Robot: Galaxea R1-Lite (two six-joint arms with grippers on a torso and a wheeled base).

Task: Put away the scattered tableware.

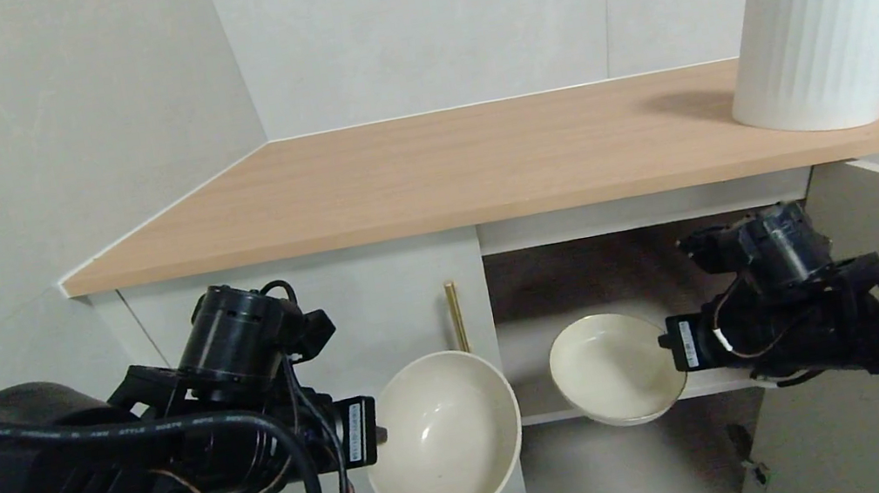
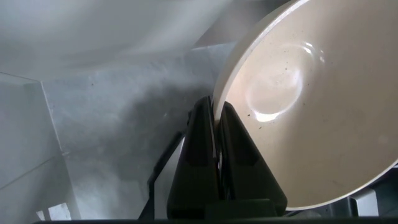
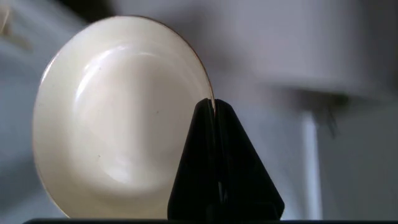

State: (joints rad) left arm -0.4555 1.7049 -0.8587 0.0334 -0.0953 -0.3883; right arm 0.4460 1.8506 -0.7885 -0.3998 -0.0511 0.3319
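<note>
The right gripper (image 1: pixel 665 346) is pinching the small bowl (image 1: pixel 613 369) before the cabinet shelf (image 1: pixel 528 373), the left gripper (image 1: pixel 381 436) the large bowl (image 1: pixel 444 440) beside it; slide in level.

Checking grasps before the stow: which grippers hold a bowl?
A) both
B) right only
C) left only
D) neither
A: the left gripper is shut on the rim of the larger bowl and the right gripper on the rim of the smaller bowl, both held in the air in front of the cabinet.
</note>
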